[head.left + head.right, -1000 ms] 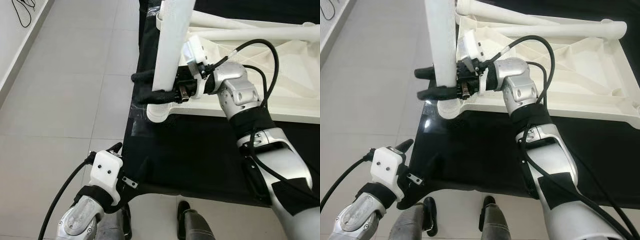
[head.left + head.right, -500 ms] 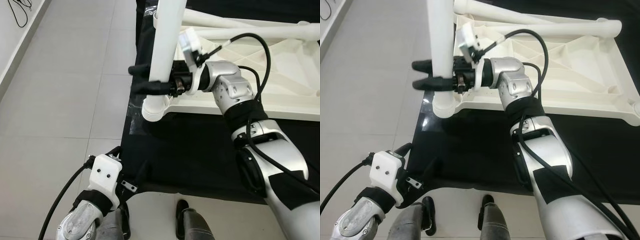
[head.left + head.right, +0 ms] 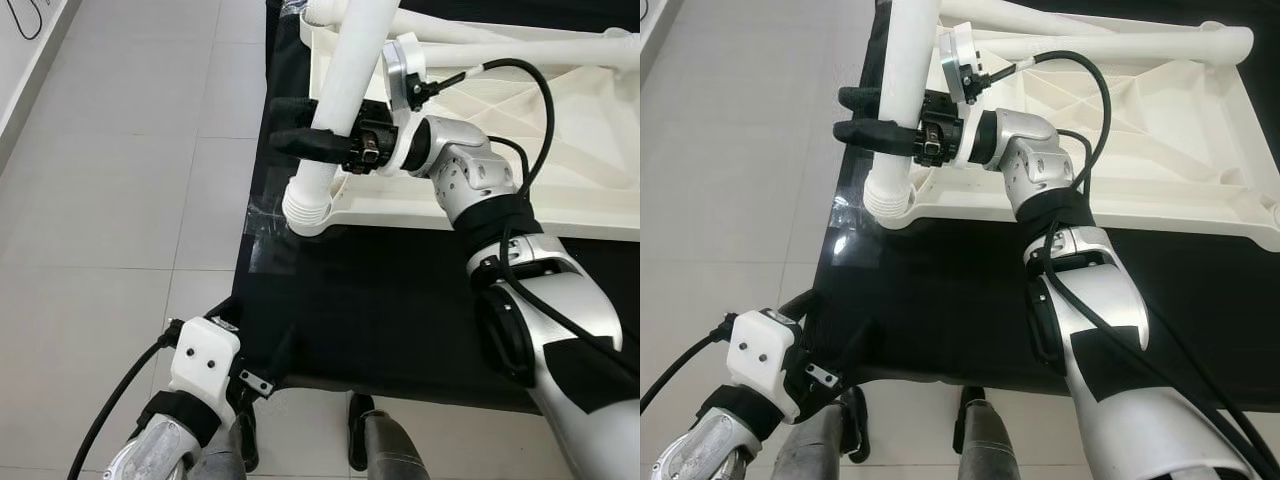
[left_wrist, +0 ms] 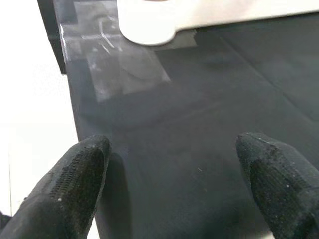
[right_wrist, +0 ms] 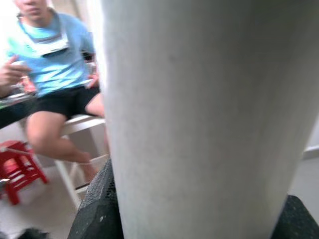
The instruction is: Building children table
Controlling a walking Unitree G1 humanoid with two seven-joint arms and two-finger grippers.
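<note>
A white table leg [image 3: 345, 90] slants down to its threaded end [image 3: 304, 205], which sits by the near left corner of the upturned white tabletop [image 3: 570, 150]. My right gripper [image 3: 292, 122] is shut on the leg, with one black finger on each side of it. In the right wrist view the leg [image 5: 199, 114] is very close. My left gripper [image 4: 174, 194] hangs open and low over the near left edge of the black mat [image 3: 380, 310], with nothing between its fingers [image 4: 75, 181].
Two more white legs [image 3: 1090, 45] lie across the far side of the tabletop. Grey tiled floor [image 3: 120, 180] lies left of the mat. My feet [image 3: 380, 450] stand at the mat's near edge. A seated person [image 5: 50, 59] and a red stool [image 5: 20, 169] are beyond.
My right wrist has rolled with the leg still gripped, and the leg now leans more steeply. My left arm has barely moved. The view has shifted slightly.
</note>
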